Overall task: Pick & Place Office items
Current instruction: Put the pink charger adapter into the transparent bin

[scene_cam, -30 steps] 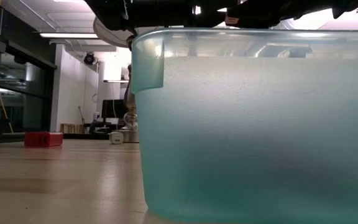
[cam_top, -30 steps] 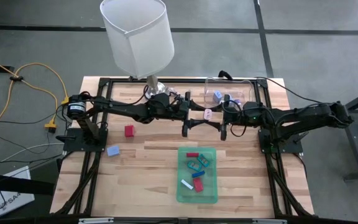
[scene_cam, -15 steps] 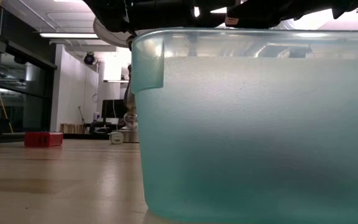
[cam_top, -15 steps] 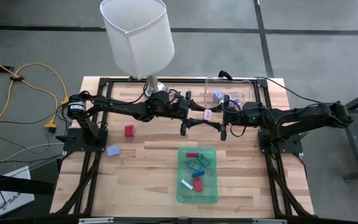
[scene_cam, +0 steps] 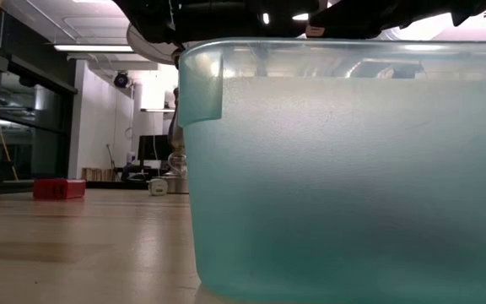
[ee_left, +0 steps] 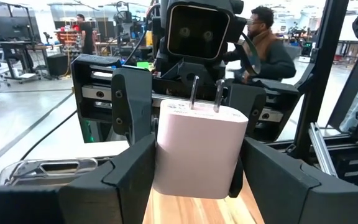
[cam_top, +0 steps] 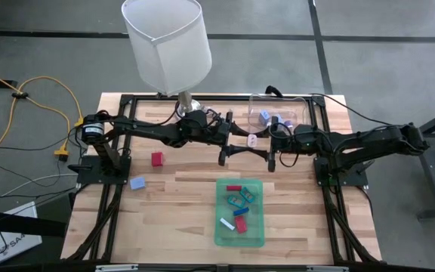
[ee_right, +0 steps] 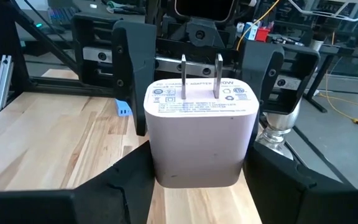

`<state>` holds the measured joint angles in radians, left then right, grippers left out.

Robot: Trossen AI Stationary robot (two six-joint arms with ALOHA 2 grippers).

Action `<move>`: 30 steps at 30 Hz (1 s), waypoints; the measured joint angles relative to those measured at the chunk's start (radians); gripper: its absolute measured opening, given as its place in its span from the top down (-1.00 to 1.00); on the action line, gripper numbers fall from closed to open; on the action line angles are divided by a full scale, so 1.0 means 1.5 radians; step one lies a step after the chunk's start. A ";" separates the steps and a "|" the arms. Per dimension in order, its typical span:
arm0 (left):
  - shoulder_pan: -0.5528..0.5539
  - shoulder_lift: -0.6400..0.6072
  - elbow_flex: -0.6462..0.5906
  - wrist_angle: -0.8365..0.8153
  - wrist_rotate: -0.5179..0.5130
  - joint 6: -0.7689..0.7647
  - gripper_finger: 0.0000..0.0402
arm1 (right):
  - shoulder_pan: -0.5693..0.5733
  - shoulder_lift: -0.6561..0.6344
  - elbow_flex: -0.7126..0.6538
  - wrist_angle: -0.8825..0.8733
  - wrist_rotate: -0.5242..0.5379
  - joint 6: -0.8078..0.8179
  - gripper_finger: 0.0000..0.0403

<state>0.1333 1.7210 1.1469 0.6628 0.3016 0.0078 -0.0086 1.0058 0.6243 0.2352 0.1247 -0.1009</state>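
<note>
1. High view, nearest edge first: the green tray lies flat on the worktop. It holds a red stick, teal pieces, a blue piece, a red piece and a white stick. In the low view its wall fills most of what I see.
2. Loose on the worktop, off to my left of the tray, sit a pale blue block and, farther back, a red block. They are well apart from each other.
3. Behind the tray, above the middle of the worktop, my left hand and my right hand meet nose to nose. Each is clamped on the same pinkish-white plug adapter, with a finger pressed on each of its two sides.
4. The adapter is clear of the wood. Its two metal prongs stand side by side on the labelled face, which looks turned upward, away from the worktop. Its body runs lengthwise down from that face between my fingers.
5. Beyond my hands, at the back edge, stands the clear container with a few blue and purple pieces in it.
6. At the same back edge, to my left, is a lamp with a white shade.
7. Farthest off, in my left wrist view, a person stands in the room behind the table.
</note>
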 joint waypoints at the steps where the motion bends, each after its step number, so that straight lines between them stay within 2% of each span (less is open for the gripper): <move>1: 0.000 0.000 0.000 0.000 0.000 0.000 -0.14 | 0.000 0.000 0.000 0.000 0.000 0.000 -0.05; 21: -0.001 0.000 -0.001 0.010 -0.013 0.000 -0.14 | 0.000 0.000 0.000 0.002 0.002 0.000 -0.05; 30: 0.000 0.000 -0.001 0.011 0.007 0.003 -0.14 | 0.000 -0.001 0.000 0.001 0.000 0.000 -0.05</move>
<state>0.1329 1.7214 1.1454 0.6792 0.3123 0.0116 -0.0086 1.0042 0.6243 0.2371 0.1249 -0.1009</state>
